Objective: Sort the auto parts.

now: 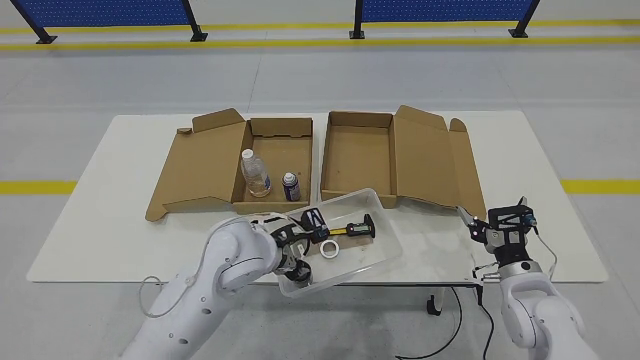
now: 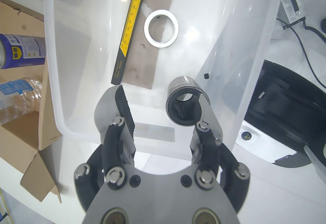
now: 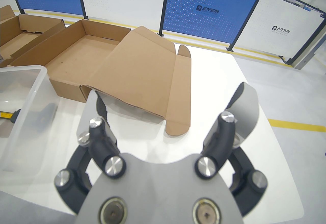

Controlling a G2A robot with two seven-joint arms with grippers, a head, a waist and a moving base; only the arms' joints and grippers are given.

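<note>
The left gripper (image 2: 163, 104) is lowered into a clear plastic bin (image 2: 51, 56) at the near edge of the white table (image 1: 120, 190). Its jaws are spread around a short steel cylinder with a black bore (image 2: 184, 104), which stands upright on the floor of the bin. One finger (image 2: 206, 120) seems to be touching the cylinder, while the other, ribbed finger (image 2: 122, 100) is kept apart from it, so the part is not pinched.

Farther in the same bin a yellow and black digital caliper (image 2: 130, 23) is laid, and just beside it a flat silver metal ring (image 2: 161, 28). Both rest partly over a dull grey strip (image 2: 150, 64). A tiny black screw (image 2: 205, 76) is seen near the cylinder. Black graduation marks and numbers are printed on the yellow scale; the small print on the black end of the caliper cannot be made out.

In the open brown cardboard box on the left (image 1: 275, 140) a clear plastic bottle with a blue label (image 1: 255, 172) and a blue spray can with a yellow printed label (image 1: 290, 186) are placed.

The right gripper (image 3: 168, 100) is held above the near right part of the table, close to the flap of the second open cardboard box (image 1: 355, 155). Its jaws are spread wide and nothing is held between them.
</note>
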